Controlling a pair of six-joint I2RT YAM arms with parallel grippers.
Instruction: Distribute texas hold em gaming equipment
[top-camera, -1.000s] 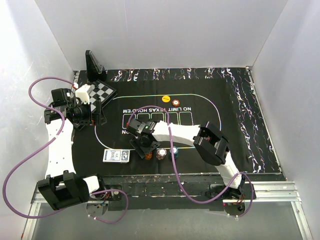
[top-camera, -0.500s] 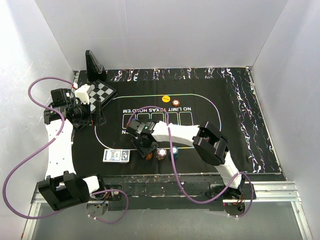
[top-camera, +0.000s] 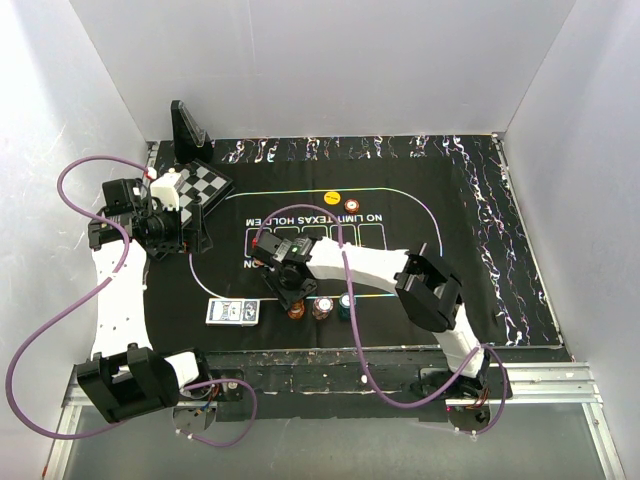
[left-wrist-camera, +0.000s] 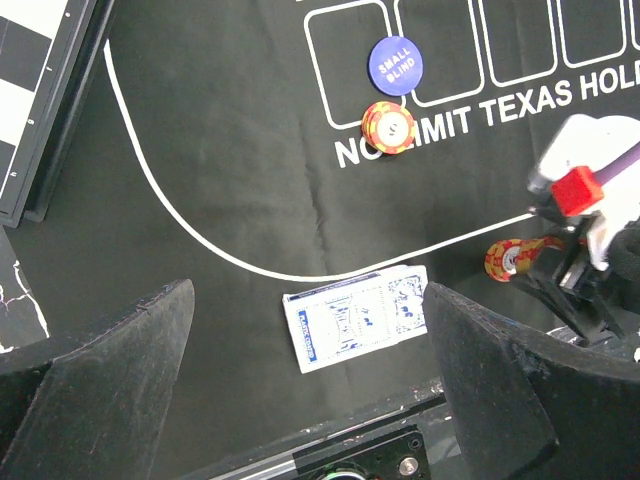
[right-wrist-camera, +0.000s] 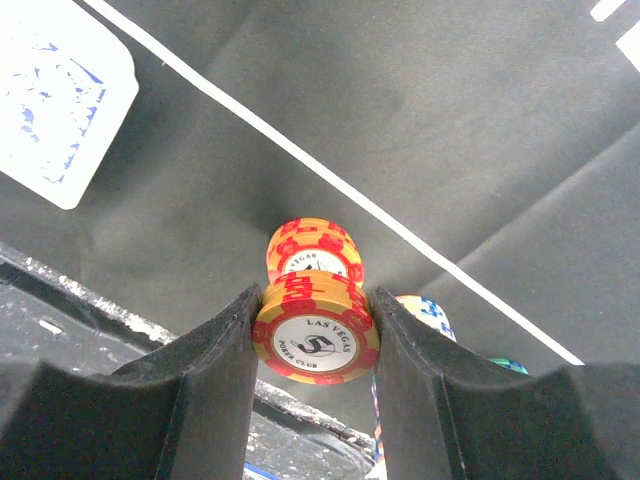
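My right gripper (right-wrist-camera: 316, 330) is shut on a short stack of orange poker chips (right-wrist-camera: 316, 338), held just above the orange chips (right-wrist-camera: 310, 248) left on the mat. White-and-blue chips (right-wrist-camera: 428, 311) and teal chips (right-wrist-camera: 511, 366) stand beside them. In the top view the right gripper (top-camera: 293, 292) hangs over the chip row (top-camera: 322, 306). The blue-and-white card deck (top-camera: 234, 312) lies to its left. My left gripper (left-wrist-camera: 305, 375) is open and empty, high above the deck (left-wrist-camera: 357, 315). A blue small-blind disc (left-wrist-camera: 395, 64) and an orange chip (left-wrist-camera: 389, 127) lie on the mat.
The chessboard (top-camera: 200, 185) stands at the back left, next to my left arm. A yellow disc (top-camera: 333, 196) and another orange chip (top-camera: 351, 205) lie by the mat's far line. The black mat (top-camera: 450, 250) ends at the table's scuffed front edge (top-camera: 330, 355).
The right jaws have closed on the upper orange chips and raised them slightly off the stack. The left arm has not moved.
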